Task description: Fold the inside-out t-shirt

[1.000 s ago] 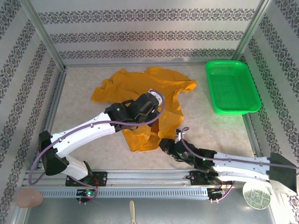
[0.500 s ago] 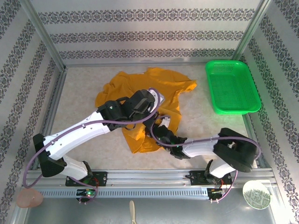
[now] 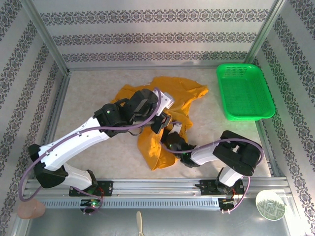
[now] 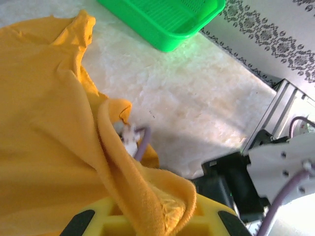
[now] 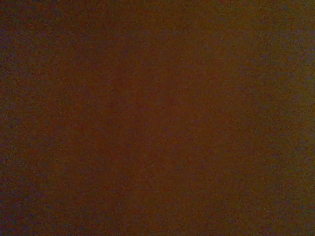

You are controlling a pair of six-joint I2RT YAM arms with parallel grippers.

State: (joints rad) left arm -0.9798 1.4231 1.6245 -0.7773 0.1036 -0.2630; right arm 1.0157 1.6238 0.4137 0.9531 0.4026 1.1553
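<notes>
the shirt (image 3: 153,147) lies bunched near the middle of the table (image 3: 83,108). one part is spread toward the far wall and a long fold trails toward the near edge. the basket (image 3: 244,91) sits at the far right, apart from the cloth.

my left arm (image 3: 83,137) reaches in from the near left and over the shirt, with the left gripper (image 3: 158,123) above the middle of the cloth. from the left wrist i see a thick ridge of orange cloth running down between its yellow fingers (image 4: 209,219), so it is pressed together and pinching the shirt.

my right arm (image 3: 231,152) curls in low from the near right. the right gripper (image 3: 170,138) is tucked against the shirt's long fold, just beside the left one. it is closed, but i can't tell whether any cloth is caught in it, because the fold hides the tips. the right wrist picture is dark reddish brown and too murky to read.
</notes>
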